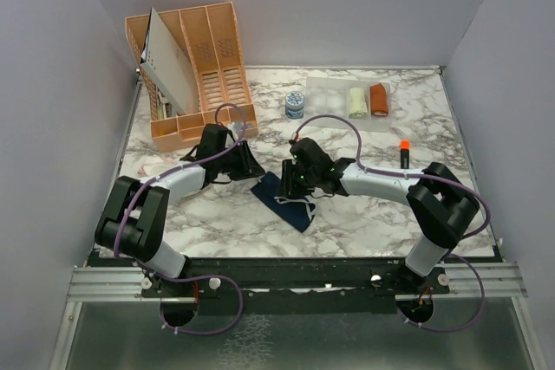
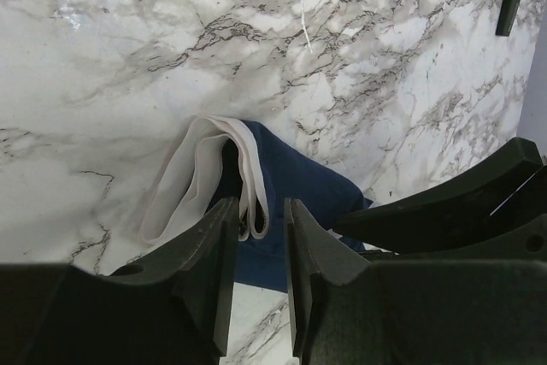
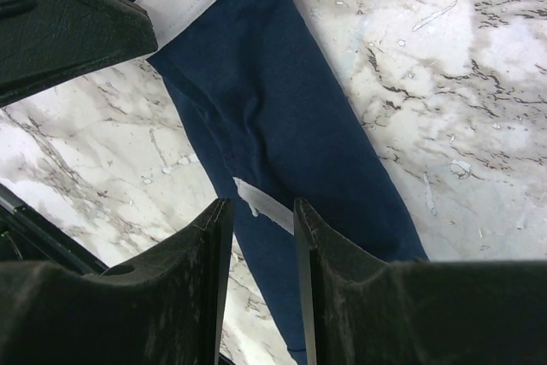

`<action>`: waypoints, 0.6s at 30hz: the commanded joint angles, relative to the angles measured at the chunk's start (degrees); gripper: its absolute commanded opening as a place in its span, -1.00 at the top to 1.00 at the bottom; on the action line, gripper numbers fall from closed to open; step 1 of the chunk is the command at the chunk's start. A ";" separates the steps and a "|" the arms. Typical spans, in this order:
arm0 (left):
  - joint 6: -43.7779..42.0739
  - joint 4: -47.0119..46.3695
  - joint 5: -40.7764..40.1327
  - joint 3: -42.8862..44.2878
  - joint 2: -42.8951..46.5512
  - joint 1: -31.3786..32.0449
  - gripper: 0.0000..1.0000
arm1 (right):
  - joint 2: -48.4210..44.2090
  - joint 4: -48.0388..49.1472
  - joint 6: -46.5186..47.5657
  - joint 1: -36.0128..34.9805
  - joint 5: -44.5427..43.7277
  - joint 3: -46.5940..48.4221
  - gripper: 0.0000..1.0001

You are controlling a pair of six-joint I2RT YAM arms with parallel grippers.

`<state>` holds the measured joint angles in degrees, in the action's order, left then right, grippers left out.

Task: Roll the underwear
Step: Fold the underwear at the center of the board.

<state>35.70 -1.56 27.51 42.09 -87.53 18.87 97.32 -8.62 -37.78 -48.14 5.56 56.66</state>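
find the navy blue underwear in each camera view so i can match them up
Top external: the navy blue underwear lies low and centre, flat on the marble.
Left wrist: lower centre, its white band folded up on its left.
Right wrist: a long strip running from top left to bottom centre.
Shared landmark: the veined marble table under it in all three.

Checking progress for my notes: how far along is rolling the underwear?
Done: the navy underwear looks folded into a long flat strip. In hand: the left claw straddles its white waistband end, jaws apart, while the right claw sits open over the strip. Left: the rolling itself; no turn of cloth shows yet.
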 commanded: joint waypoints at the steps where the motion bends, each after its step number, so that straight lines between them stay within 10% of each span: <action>1: -2.00 1.47 3.06 1.51 0.36 0.29 0.39 | 1.12 0.11 1.08 0.19 1.20 -0.38 0.23; 18: -0.43 1.47 5.52 -0.45 4.20 0.55 1.00 | -0.26 -1.24 3.21 0.22 0.63 1.09 0.22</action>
<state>34.79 -0.32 30.94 42.44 -86.46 19.22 97.51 -8.75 -36.23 -48.14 5.69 56.66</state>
